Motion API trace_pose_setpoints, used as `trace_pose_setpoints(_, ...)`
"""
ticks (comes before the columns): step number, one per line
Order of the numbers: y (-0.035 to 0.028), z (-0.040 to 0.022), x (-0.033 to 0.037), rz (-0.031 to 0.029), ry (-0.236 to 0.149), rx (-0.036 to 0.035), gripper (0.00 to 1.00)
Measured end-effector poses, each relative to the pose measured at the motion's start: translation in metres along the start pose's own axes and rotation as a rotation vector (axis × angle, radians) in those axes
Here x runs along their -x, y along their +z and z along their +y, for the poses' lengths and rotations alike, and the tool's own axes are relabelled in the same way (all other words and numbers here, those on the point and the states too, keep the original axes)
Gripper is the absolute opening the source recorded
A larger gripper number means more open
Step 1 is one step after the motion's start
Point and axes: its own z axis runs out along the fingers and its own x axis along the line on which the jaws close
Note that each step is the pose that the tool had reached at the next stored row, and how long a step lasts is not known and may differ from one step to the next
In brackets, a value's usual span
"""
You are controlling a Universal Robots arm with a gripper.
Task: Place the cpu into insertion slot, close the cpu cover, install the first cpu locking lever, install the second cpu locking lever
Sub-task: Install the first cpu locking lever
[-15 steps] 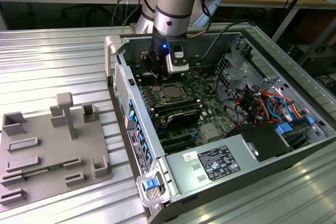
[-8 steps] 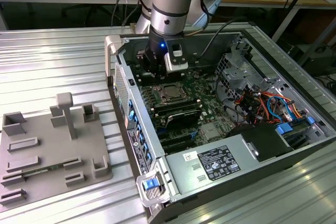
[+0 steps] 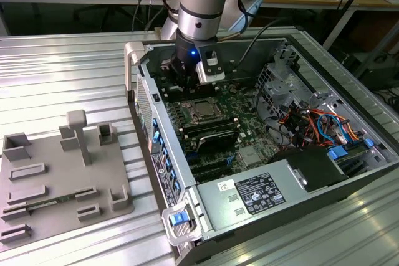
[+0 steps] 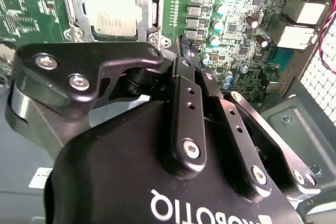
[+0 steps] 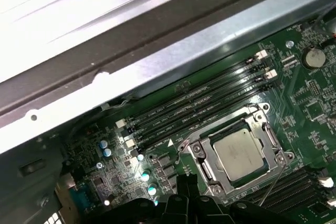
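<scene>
The cpu (image 5: 241,150) lies flat in the insertion slot on the green board, silvery-tan face up, with the slot mostly hidden beneath it. The cpu cover (image 5: 206,165), a silver frame, lies down around it. A thin wire lever (image 5: 273,184) angles away from one socket corner. The second wrist view has the cpu (image 4: 113,17) and the cover (image 4: 143,14) just beyond my fingertips. My gripper (image 4: 185,43) is shut with nothing between its fingers, hovering a little aside of the socket. In the exterior view my gripper (image 3: 185,88) hangs inside the case, just behind the cpu (image 3: 202,111).
Long black memory slots (image 5: 199,108) run beside the socket, near the grey case wall (image 5: 157,61). Capacitors (image 4: 218,24) stand close to my fingertips. A power supply (image 3: 262,191) and coloured cables (image 3: 312,123) fill the case's other side. A grey fixture tray (image 3: 62,172) lies outside the case.
</scene>
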Motion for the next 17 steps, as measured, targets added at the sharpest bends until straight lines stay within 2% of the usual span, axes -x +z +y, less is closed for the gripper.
trace_pose_setpoints(3,0.0000,0.0007,-0.0018,0.0006,-0.037,0.0014,0.11)
trace_pose_setpoints(7,-0.0001,-0.0001,-0.0040,0.0009,-0.058,0.0022,0.11)
trace_pose_setpoints(10,-0.0002,0.0008,-0.0048,0.0015,-0.092,0.0034,0.11)
trace_pose_setpoints(17,-0.0002,0.0050,-0.0079,0.0016,-0.098,0.0036,0.11)
